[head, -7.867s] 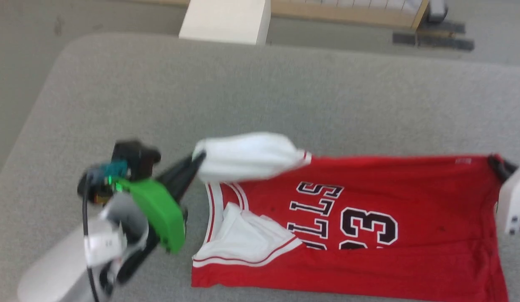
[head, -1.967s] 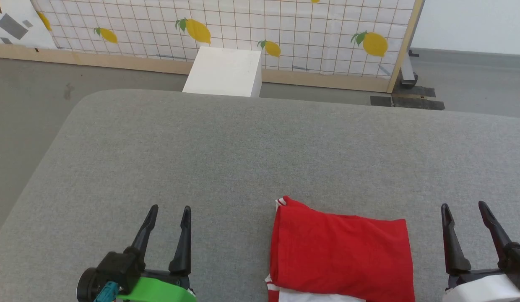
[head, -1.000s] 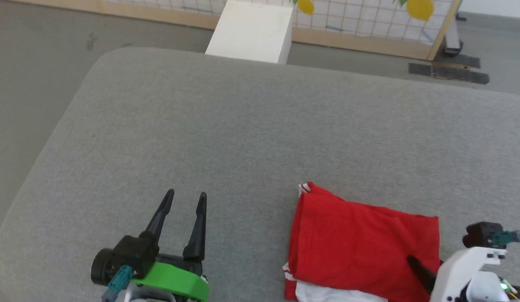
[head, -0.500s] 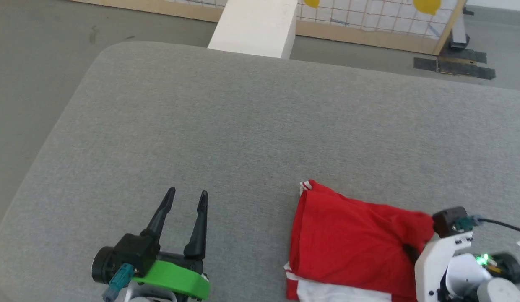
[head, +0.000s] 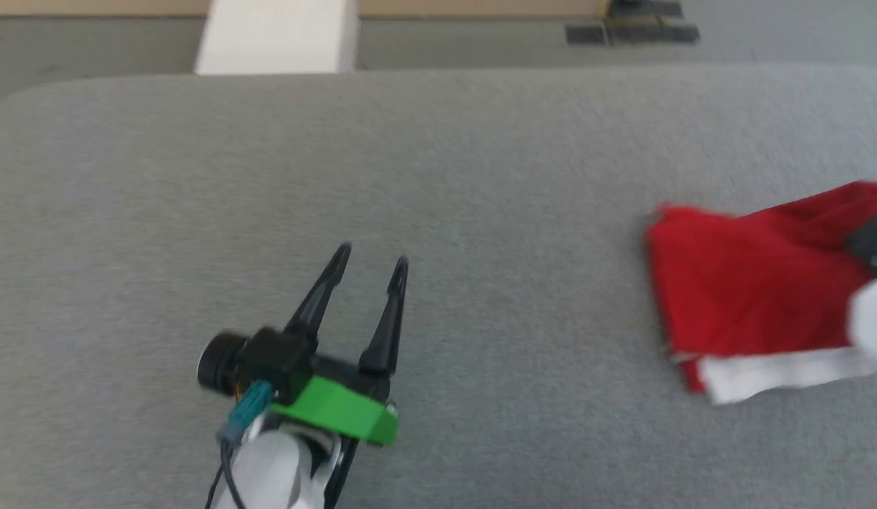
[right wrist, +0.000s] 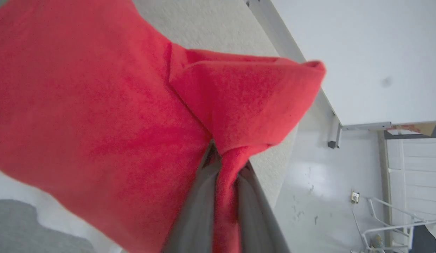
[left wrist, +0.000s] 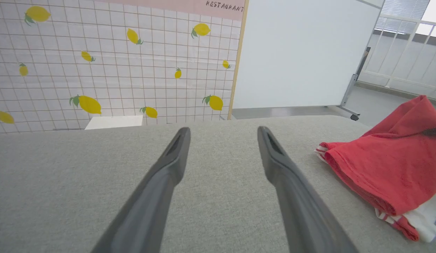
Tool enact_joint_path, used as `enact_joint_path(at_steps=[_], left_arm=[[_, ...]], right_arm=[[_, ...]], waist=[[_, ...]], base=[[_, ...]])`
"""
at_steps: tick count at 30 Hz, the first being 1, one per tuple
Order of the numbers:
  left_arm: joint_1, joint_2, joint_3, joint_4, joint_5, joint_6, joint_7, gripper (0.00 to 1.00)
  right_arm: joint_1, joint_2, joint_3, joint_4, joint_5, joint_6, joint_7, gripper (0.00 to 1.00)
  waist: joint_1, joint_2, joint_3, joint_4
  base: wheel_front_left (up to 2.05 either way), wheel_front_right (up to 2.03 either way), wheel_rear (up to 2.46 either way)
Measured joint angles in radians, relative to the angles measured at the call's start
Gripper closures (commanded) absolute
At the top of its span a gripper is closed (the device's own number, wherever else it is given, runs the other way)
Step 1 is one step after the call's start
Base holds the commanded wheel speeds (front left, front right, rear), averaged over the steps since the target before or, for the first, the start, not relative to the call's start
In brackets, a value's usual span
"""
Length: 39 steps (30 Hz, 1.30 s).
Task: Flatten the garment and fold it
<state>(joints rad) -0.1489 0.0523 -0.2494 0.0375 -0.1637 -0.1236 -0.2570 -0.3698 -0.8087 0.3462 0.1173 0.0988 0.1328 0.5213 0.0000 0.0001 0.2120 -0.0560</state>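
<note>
The right end effector (right wrist: 218, 158) is clamped on a fold of the red jersey (right wrist: 98, 105), its two dark fingers (right wrist: 193, 211) pressed together with a strip of red cloth pinched between them, as seen from the right wrist. The jersey (head: 750, 297) lies folded at the right side of the grey padded tabletop (head: 438, 155), red layer uppermost and a white layer (head: 778, 375) showing along its near edge. From the left wrist, the jersey (left wrist: 390, 172) rests on the tabletop (left wrist: 63, 182) at its left end, where red-and-white striped trim (left wrist: 320, 151) peeks out, while its right end rises in a peak off the surface. The left end effector (head: 372, 256) is well apart from the jersey, to its left over the near middle of the tabletop, its fingers pointing toward the far edge. It stands spread (left wrist: 222, 130), holding nothing, with bare grey cloth visible between the two fingers (left wrist: 161, 182). Beyond the far edge stand a white box (head: 276, 35), a lemon-patterned tiled screen (left wrist: 98, 63) and a plain white panel (left wrist: 302, 52).
</note>
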Motion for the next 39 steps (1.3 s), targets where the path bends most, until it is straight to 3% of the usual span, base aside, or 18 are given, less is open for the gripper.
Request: enact_joint_path(at_steps=[3,8,22,23,24,33,39], left_arm=[[-0.062,0.000,-0.020,0.003,0.007,0.000,0.000,0.00],[-0.143,0.003,-0.043,0.004,0.014,0.000,0.000,0.00],[-0.242,0.020,-0.062,0.010,0.013,0.000,0.000,0.00],[-0.243,0.019,-0.062,0.008,0.012,0.000,0.000,0.00],[-0.243,0.019,-0.062,0.008,0.011,0.000,0.000,0.00],[-0.218,0.016,-0.025,0.024,0.002,0.000,0.000,0.00],[-0.100,0.013,0.066,0.030,-0.014,0.001,0.000,0.00]], right_arm=[[-0.028,-0.088,-0.003,0.070,0.011,0.000,-0.039,1.00],[-0.056,-0.162,-0.056,0.207,0.017,0.000,-0.125,1.00],[-0.107,-0.173,-0.322,0.543,-0.092,0.000,-0.335,1.00],[-0.116,-0.165,-0.345,0.559,-0.102,0.000,-0.343,0.93],[-0.123,-0.159,-0.361,0.568,-0.113,0.000,-0.351,0.00],[-0.196,-0.083,-0.460,0.559,-0.204,0.000,-0.409,0.00],[-0.276,0.064,-0.450,0.417,-0.199,0.000,-0.475,0.00]], waist=[[0.0000,0.0000,0.050,-0.033],[0.0001,0.0000,0.148,-0.068],[0.0002,0.0000,0.385,-0.062],[0.0002,0.0000,0.392,-0.055],[0.0002,0.0000,0.396,-0.050],[0.0001,0.0000,0.346,-0.024],[0.0000,0.0000,0.226,-0.030]], base=[[0.00,0.00,0.00],[0.00,0.00,0.00],[0.00,0.00,0.00],[0.00,0.00,0.00],[0.00,0.00,0.00],[0.00,0.00,0.00],[0.00,0.00,0.00]])
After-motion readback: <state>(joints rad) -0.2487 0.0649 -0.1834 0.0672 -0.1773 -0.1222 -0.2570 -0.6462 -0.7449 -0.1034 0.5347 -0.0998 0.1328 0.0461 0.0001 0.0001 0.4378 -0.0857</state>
